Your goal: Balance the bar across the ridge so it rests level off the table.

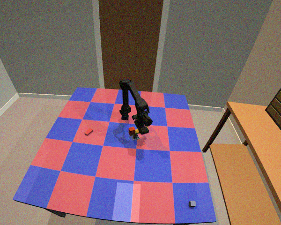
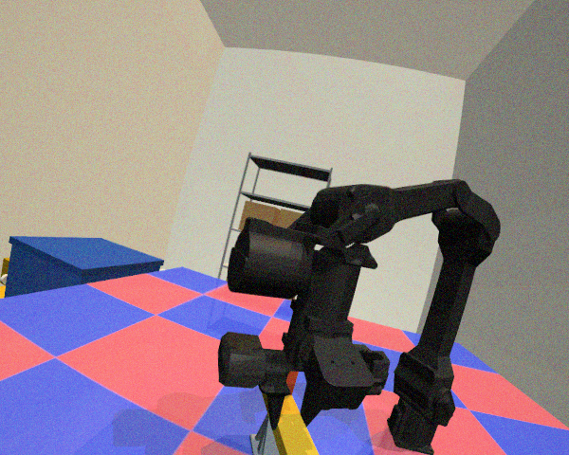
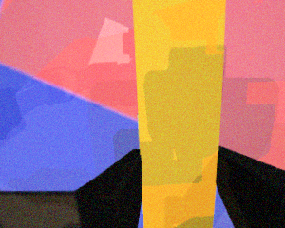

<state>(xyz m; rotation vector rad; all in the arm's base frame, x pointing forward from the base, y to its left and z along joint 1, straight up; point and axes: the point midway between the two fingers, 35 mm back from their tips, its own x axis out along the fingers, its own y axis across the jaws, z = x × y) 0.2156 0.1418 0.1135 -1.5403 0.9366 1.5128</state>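
Yellow bar [image 1: 136, 131] [image 2: 294, 430] [image 3: 180, 114] sits pinched between the fingers of the pincer [image 2: 292, 416] [image 3: 176, 157], beside the grey ridge [image 1: 135, 137] [image 2: 266, 439]; I cannot tell whether they touch. From the desk's [image 1: 116, 160] [image 2: 147, 362] [image 3: 52, 133] middle in the top view, a small red block [image 1: 88, 131] lies toward ten o'clock, a grey cube [image 1: 192, 204] toward five.
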